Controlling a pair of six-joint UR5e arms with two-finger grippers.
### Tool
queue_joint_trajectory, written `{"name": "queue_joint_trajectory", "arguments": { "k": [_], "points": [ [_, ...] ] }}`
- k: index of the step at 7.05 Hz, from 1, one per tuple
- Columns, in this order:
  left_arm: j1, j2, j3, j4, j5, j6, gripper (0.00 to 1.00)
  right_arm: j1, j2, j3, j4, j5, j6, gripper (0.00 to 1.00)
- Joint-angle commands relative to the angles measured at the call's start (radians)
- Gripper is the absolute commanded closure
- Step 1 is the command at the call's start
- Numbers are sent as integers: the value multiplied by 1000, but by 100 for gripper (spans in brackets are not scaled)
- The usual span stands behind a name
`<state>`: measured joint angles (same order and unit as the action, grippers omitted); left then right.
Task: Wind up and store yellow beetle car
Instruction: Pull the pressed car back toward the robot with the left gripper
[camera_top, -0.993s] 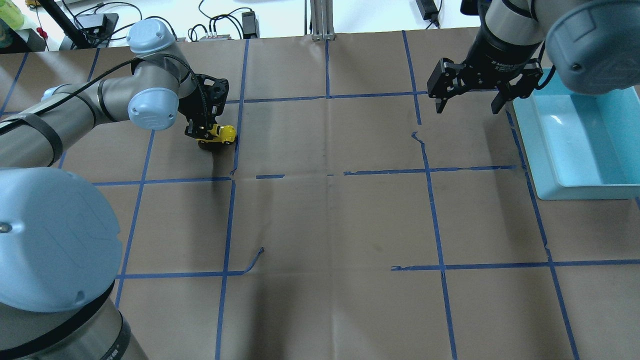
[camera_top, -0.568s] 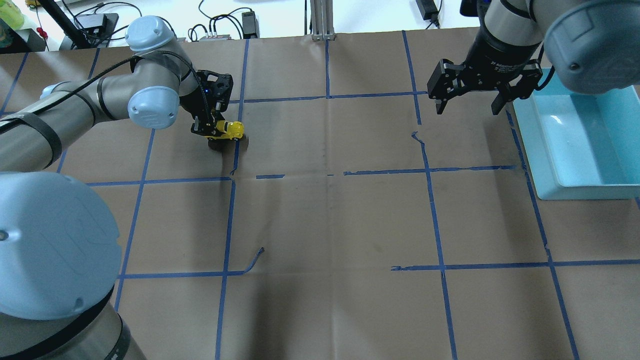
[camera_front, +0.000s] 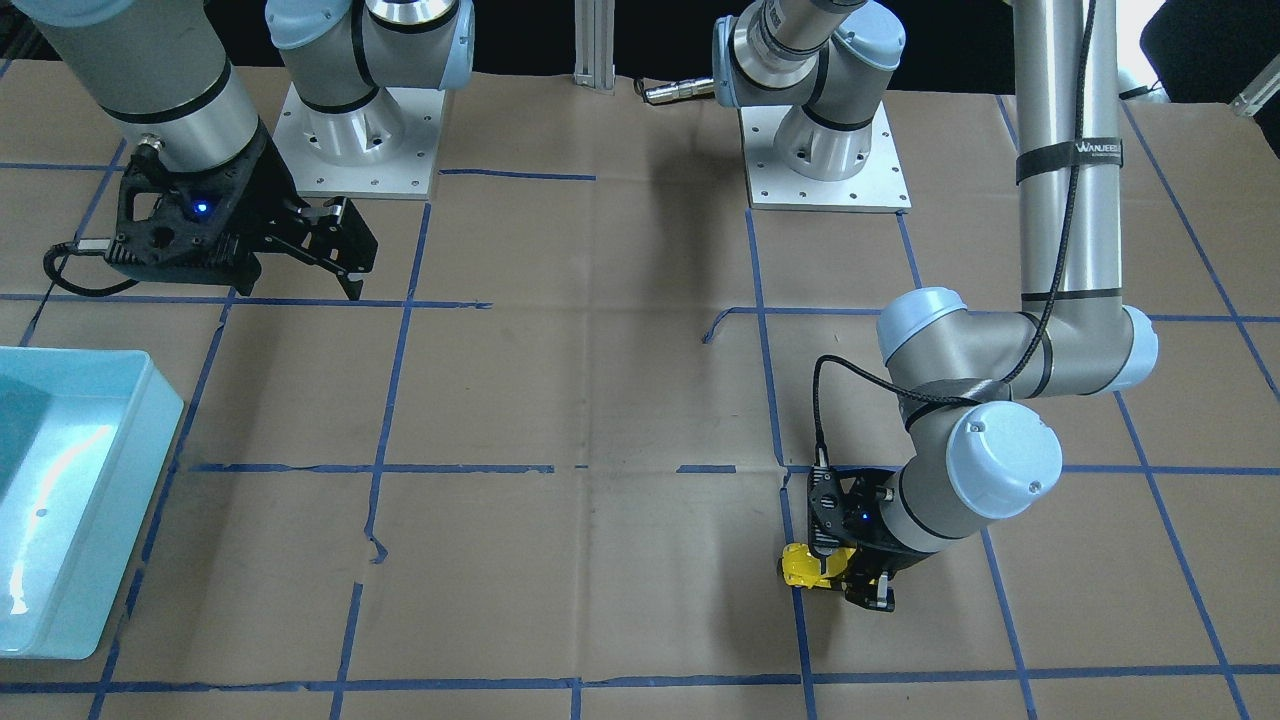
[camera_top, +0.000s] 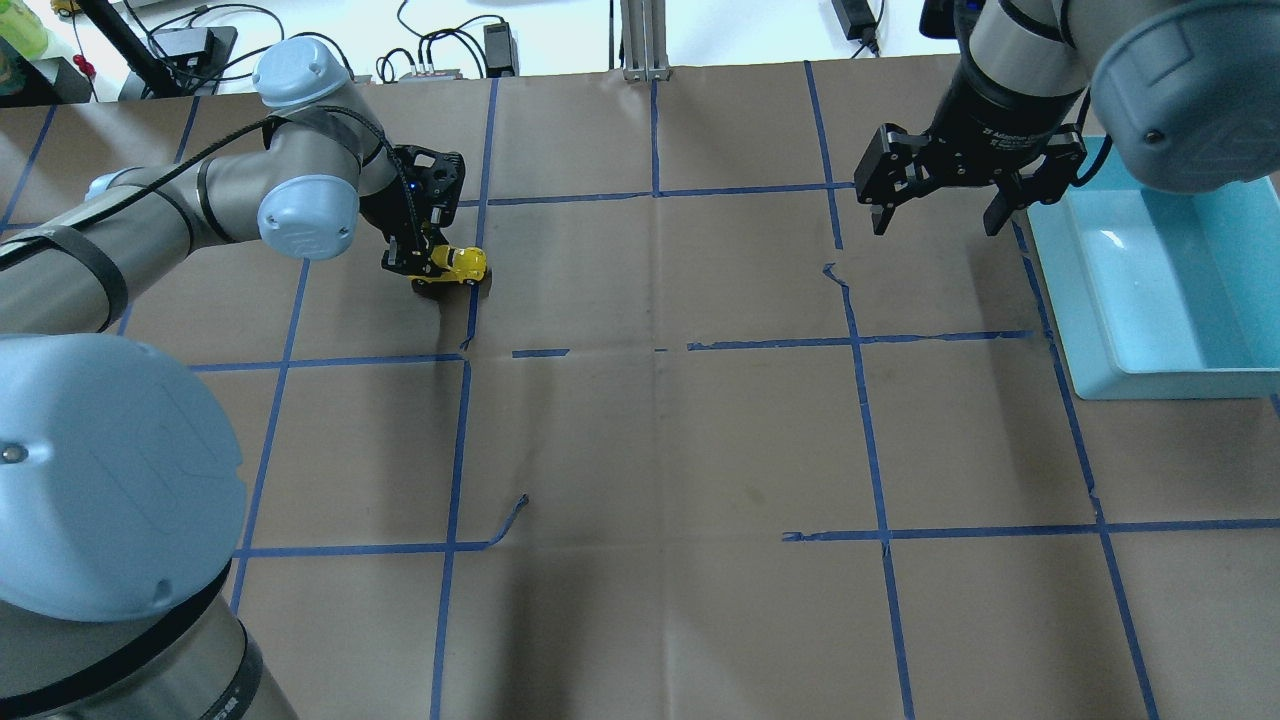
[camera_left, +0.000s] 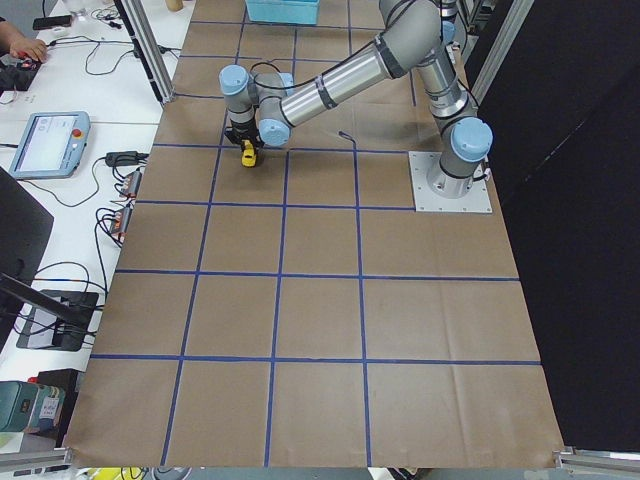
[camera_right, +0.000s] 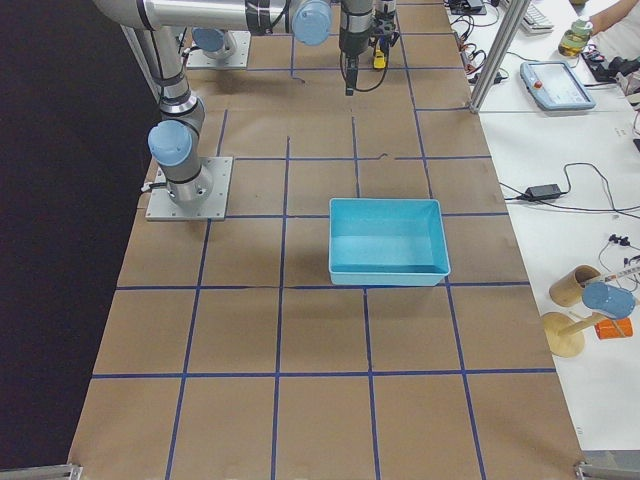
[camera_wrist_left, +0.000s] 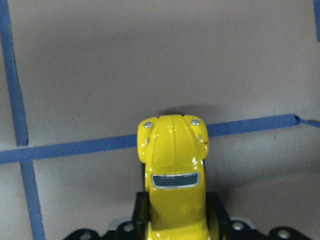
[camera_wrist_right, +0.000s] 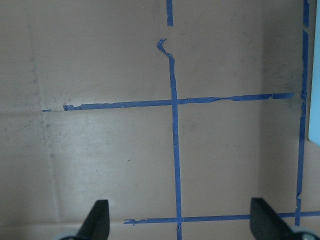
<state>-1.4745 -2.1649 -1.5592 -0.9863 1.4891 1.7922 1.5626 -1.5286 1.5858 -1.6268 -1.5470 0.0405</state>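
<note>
Surface (camera_top: 650, 430) of brown paper bears a pale-blue tray (camera_top: 1062, 300) at its right edge. The left arm (camera_top: 150, 215) stretches forward, wrist bent downward. The right tool (camera_top: 935, 215) hangs beside the tray, fingers apart. The left tool (camera_top: 430, 270) is clamped on the rear of the yellow beetle car (camera_top: 458, 264), whose nose lies over a blue tape line (camera_wrist_left: 75, 147).

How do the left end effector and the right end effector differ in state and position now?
The left end effector is shut on the yellow beetle car; the right end effector is open and empty. The left one sits low by the table; the right one hangs higher, beside the blue tray. Both are black and two-fingered.
</note>
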Motion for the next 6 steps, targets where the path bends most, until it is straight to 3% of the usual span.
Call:
{"name": "queue_joint_trajectory", "arguments": {
  "k": [1, 6],
  "points": [
    [3, -6, -2, 2, 0, 3, 100, 1, -1, 0, -2, 4, -1, 0],
    [5, -10, -2, 2, 19, 4, 100, 1, 7, 0, -15, 14, 1, 0]
  ]
}}
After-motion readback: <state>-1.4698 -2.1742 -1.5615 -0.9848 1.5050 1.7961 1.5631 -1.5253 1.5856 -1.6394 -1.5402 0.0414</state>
